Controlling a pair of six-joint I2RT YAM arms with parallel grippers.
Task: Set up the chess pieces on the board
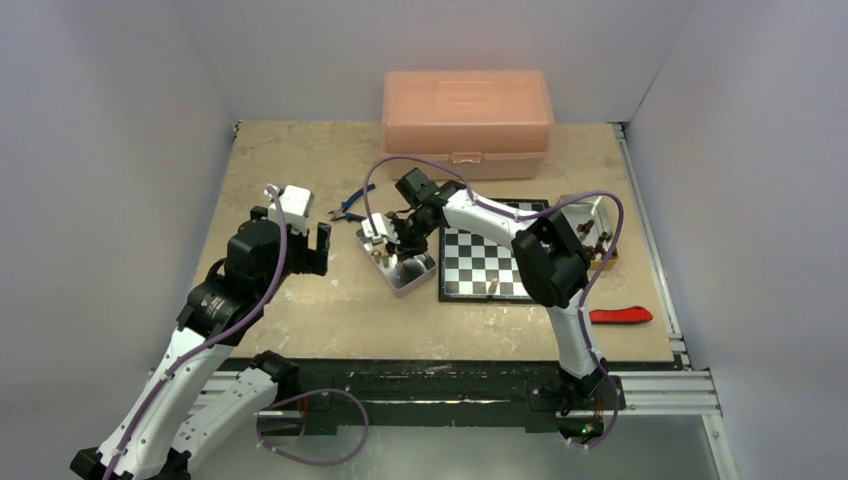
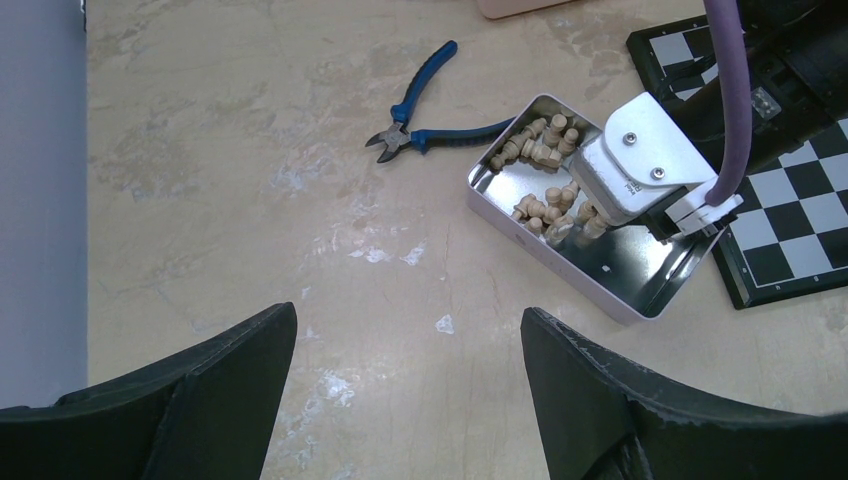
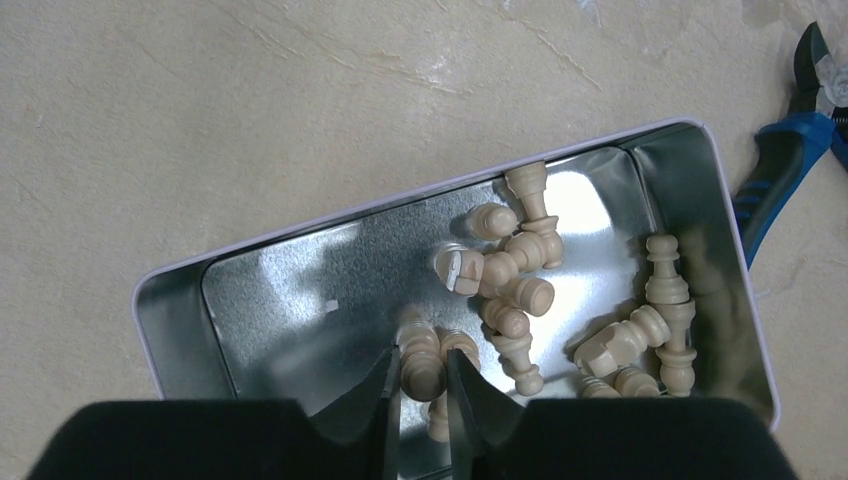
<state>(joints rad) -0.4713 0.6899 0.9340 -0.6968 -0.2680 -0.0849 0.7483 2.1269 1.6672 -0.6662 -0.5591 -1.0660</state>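
Note:
Several light tan chess pieces (image 3: 520,262) lie loose in a shiny metal tin (image 3: 290,310) left of the board (image 1: 490,262). My right gripper (image 3: 421,348) reaches down into that tin. Its fingers press both sides of one light tan piece (image 3: 420,369) lying on the tin floor. From above, the right gripper (image 1: 392,250) hangs over the tin (image 1: 412,278). One small piece (image 1: 493,287) stands on the board's near edge. My left gripper (image 2: 408,312) hovers open over bare table left of the tin (image 2: 640,270), holding nothing.
Blue-handled pliers (image 2: 420,120) lie on the table beyond the tin. A large pink plastic box (image 1: 466,120) stands at the back. A second tin (image 1: 597,235) with dark pieces sits right of the board. A red tool (image 1: 620,315) lies near the front right edge.

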